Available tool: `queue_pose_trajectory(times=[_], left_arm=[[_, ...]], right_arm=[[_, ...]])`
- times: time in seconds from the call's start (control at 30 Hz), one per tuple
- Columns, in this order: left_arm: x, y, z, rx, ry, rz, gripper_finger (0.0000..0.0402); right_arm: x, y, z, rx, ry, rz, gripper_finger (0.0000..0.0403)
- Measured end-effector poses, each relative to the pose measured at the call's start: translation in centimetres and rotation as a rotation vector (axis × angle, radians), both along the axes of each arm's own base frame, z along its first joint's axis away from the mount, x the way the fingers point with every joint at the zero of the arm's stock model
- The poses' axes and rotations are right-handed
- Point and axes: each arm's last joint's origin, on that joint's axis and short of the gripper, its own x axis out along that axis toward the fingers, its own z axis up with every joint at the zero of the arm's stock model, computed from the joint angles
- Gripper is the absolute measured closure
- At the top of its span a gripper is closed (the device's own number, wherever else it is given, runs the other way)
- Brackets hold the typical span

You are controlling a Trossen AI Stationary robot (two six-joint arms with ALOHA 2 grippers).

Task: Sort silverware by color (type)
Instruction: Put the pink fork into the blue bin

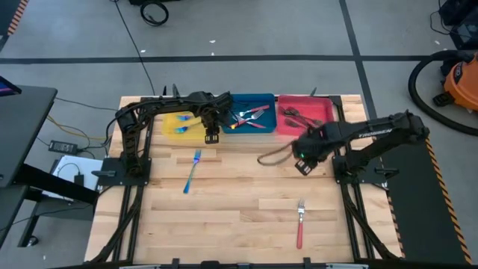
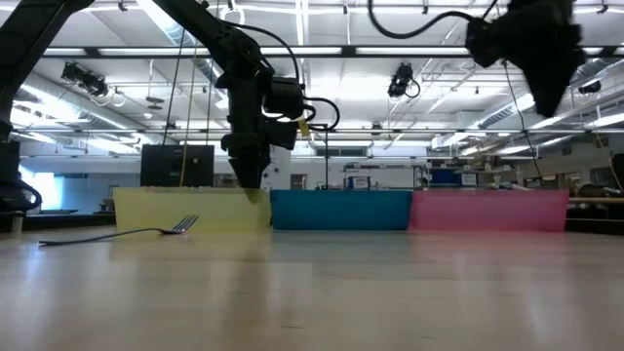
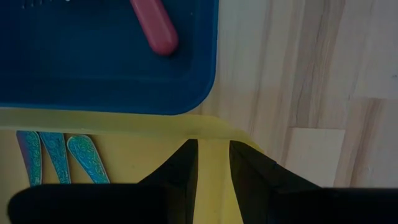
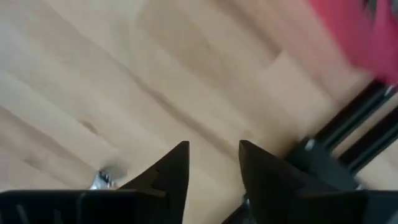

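An iridescent blue-teal fork (image 1: 193, 170) lies flat on the wooden table, and a red-handled silver fork (image 1: 300, 223) lies nearer the front edge. More blue-teal pieces (image 3: 56, 160) lie in the yellow tray (image 1: 173, 118), red-handled ones (image 1: 251, 114) in the blue tray (image 1: 263, 100), and dark ones (image 1: 296, 116) in the red tray (image 1: 320, 110). My left gripper (image 3: 212, 163) points down over the yellow tray's corner beside the blue tray, open and holding nothing. My right gripper (image 4: 213, 163) hangs open above bare table in front of the red tray, also holding nothing.
The three trays stand side by side along the table's far edge. A wide stretch of bare wood (image 1: 246, 202) lies between the two loose forks. Dark frame rails (image 1: 351, 194) run along both sides of the table.
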Motion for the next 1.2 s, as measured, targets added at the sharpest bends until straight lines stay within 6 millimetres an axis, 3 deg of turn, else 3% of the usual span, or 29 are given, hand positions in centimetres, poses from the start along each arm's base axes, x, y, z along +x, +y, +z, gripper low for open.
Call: queue_pose_trajectory(times=[0.23,0.57,0.93,1.2], left_arm=[[0.0,0.0,0.0,0.003,-0.004,-0.002,0.031],[0.2,-0.2,0.0,0.003,-0.005,-0.004,0.031],[0.6,-0.9,0.0,0.006,-0.015,-0.021,0.031],[0.9,-1.0,0.0,0.014,-0.03,-0.027,0.031]], right_arm=[[-1.3,4.3,-2.7,0.033,-0.027,-0.065,0.0241],[-2.3,9.7,-7.5,0.124,-0.264,-0.048,0.0241],[-4.7,11.5,-10.7,0.081,-0.385,-0.125,0.0242],[-5.8,11.4,-13.0,0.091,-0.426,-0.164,0.0242]])
